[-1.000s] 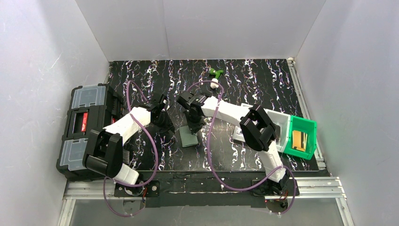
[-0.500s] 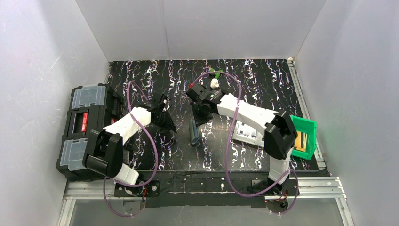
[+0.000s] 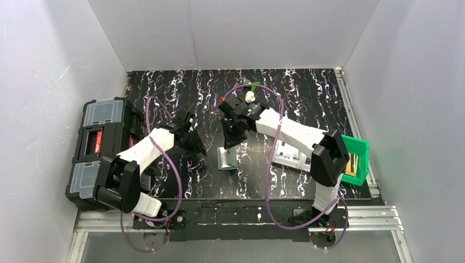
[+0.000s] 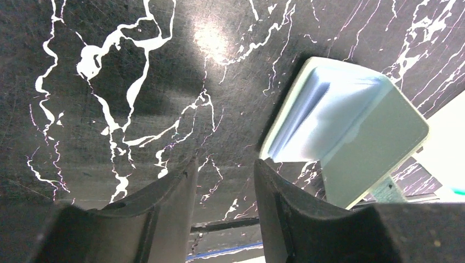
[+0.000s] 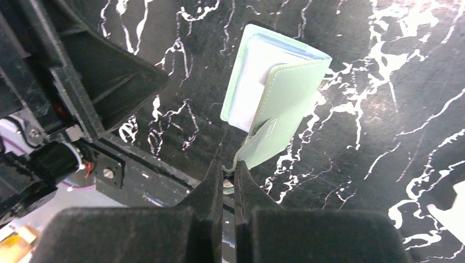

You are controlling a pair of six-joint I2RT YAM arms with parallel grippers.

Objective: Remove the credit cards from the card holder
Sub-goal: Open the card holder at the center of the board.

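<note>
step: opening up | right gripper [image 5: 227, 176] pinches the flap of the card holder [image 5: 285, 90] mid-table, lifted off the credit cards [image 5: 253, 79] | left gripper [image 4: 222, 183] narrowly parted, empty, just beside it | advice: hold the flap taut; left nips one card's edge, not the pocket

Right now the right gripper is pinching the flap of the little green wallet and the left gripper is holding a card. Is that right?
Not quite. The left gripper holds no card: in the left wrist view its jaws stand apart with nothing between them. The rest is right: the right gripper is pinching the flap of the little green wallet, the card holder.
</note>
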